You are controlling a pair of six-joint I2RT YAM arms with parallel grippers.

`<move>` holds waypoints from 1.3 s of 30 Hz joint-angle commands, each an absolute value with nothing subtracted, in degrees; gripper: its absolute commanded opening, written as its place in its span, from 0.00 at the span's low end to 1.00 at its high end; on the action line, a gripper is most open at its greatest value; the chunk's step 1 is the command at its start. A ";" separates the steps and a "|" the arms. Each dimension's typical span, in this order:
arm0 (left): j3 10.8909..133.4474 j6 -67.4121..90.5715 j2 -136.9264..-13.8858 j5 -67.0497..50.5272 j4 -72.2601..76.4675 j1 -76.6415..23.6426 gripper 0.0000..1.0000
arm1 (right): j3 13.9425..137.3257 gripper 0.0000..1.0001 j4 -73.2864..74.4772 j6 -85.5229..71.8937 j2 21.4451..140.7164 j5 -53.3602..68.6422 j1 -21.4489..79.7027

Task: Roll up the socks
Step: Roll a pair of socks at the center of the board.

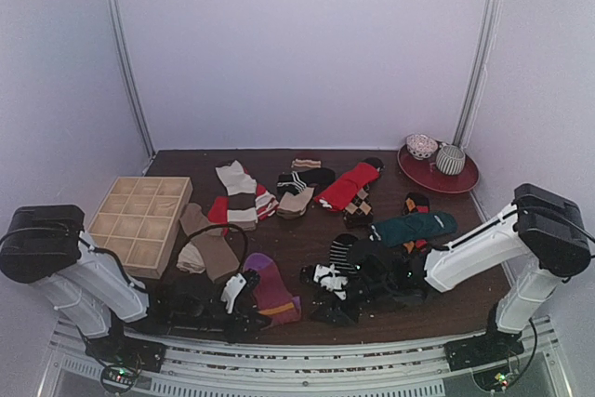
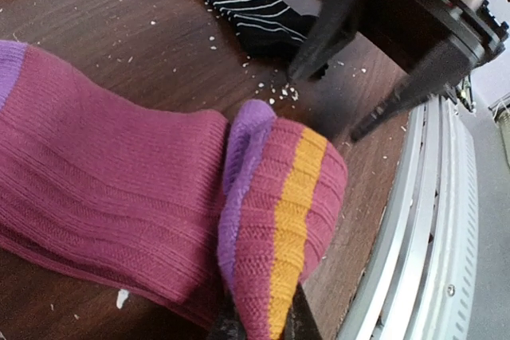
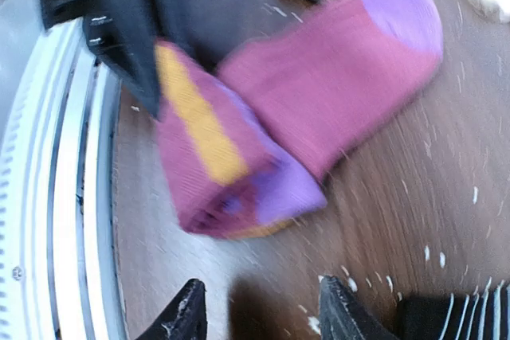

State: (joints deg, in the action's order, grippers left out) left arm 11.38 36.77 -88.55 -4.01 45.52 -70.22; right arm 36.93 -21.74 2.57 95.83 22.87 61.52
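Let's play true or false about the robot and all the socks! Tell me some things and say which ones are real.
1. The left claw is pinching the folded end of the magenta sock. True.
2. The right claw is carrying a striped sock. False: it is open and holds nothing.
3. The wooden box is stuffed with socks. False: its little compartments look empty.
4. The magenta sock has an orange band on it. True.
5. A red plate sits far back on the right side. True.
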 commanded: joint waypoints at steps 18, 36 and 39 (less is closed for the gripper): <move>7.47 43.82 -97.40 -12.35 39.62 -70.31 0.00 | 44.04 0.56 -24.10 31.97 102.73 11.29 73.86; 6.94 37.03 -87.36 -8.35 38.37 -70.31 0.66 | 53.94 0.13 -0.99 17.52 108.93 20.32 72.34; 7.49 32.74 -78.22 -3.49 31.61 -70.84 0.75 | 55.77 0.13 5.17 14.11 108.94 26.88 71.79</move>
